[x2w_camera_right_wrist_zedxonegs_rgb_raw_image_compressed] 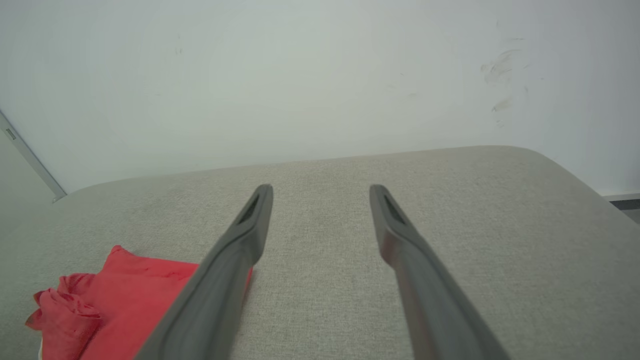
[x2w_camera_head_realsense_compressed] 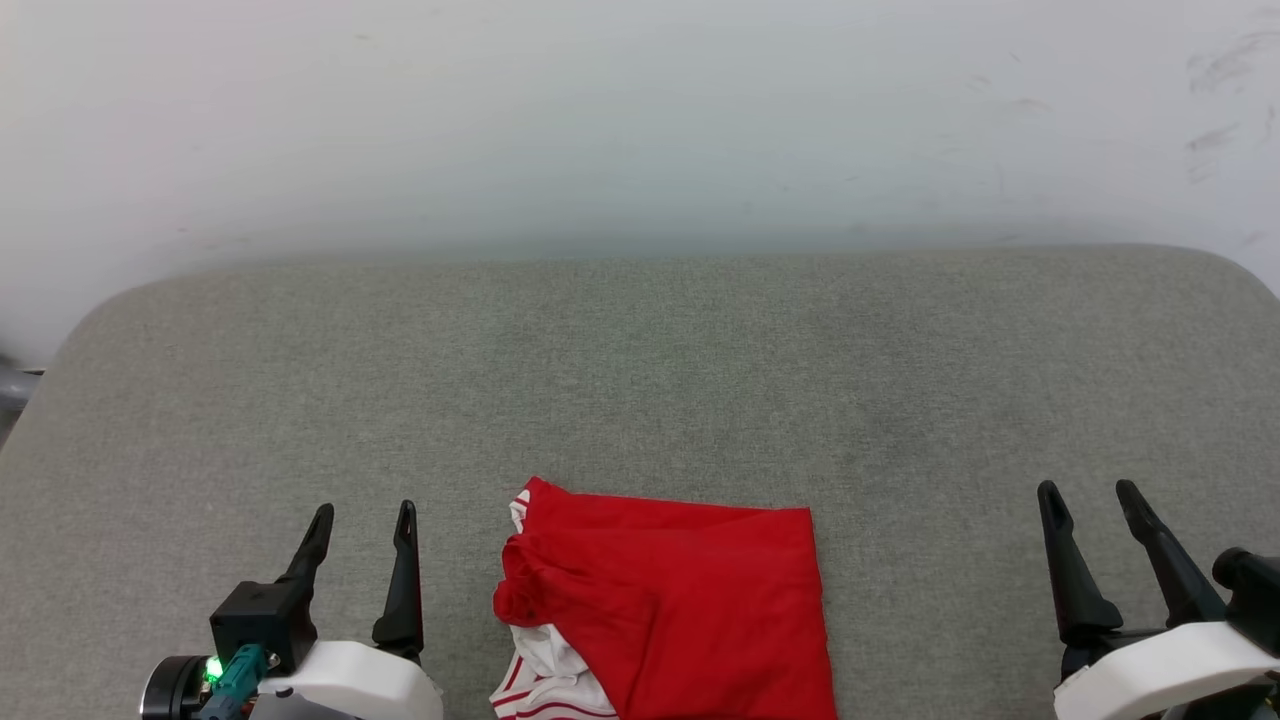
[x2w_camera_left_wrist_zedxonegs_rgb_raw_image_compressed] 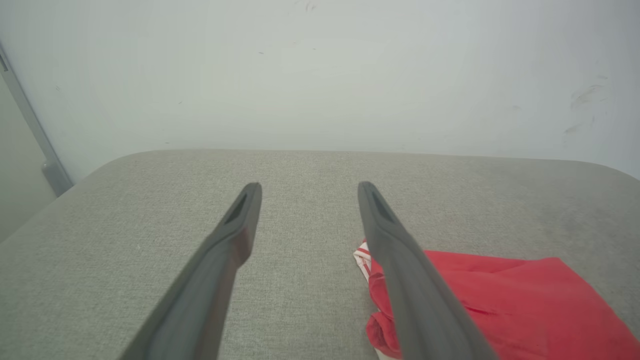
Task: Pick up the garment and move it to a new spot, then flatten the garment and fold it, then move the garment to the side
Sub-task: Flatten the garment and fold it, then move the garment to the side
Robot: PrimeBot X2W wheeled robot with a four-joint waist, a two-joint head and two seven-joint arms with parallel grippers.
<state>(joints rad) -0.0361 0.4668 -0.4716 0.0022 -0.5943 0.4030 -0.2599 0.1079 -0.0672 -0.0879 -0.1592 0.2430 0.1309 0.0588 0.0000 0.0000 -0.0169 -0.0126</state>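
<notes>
The thin bright red jersey shirt with white striped trim (x2w_camera_head_realsense_compressed: 680,610) lies roughly folded at the head view's bottom centre, on the grey fabric surface (x2w_camera_head_realsense_compressed: 640,380). The left gripper (x2w_camera_head_realsense_compressed: 364,508) and right gripper (x2w_camera_head_realsense_compressed: 1087,488) flank it, spread and empty. Moving it aside seems due, which calls for pinching an edge.

Head view looks down; both low wrist views share garment (x2w_camera_head_realsense_compressed: 700,600).

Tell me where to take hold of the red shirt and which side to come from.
Probably the right edge of the red shirt, approached from the robot's right with the open right claw, which sits on that side. That edge lies straight on the grey pad, giving a clear line to pinch; the left side lies bunched.
</notes>
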